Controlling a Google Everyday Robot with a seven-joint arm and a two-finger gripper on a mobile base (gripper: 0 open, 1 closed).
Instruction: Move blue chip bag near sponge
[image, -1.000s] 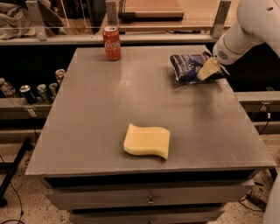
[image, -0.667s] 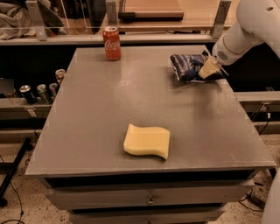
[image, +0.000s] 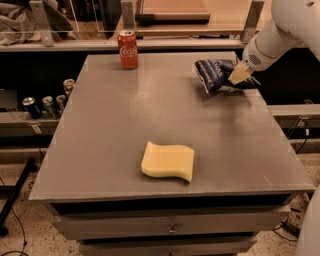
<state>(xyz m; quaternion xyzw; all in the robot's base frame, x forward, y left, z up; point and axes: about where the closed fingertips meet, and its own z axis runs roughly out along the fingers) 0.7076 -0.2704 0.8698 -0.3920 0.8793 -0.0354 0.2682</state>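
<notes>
The blue chip bag (image: 214, 75) is lying well apart from the sponge (image: 168, 161), beyond it and to its right. The bag's long axis is running roughly crosswise, with its left end pointing toward the red cola can (image: 128, 49). The gripper (image: 240, 74) is pressing against the bag's right end. It is actually clamping the bag.

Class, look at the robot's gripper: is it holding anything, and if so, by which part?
The gripper sits against the right-hand end of the blue chip bag. It actually grips the bag.
</notes>
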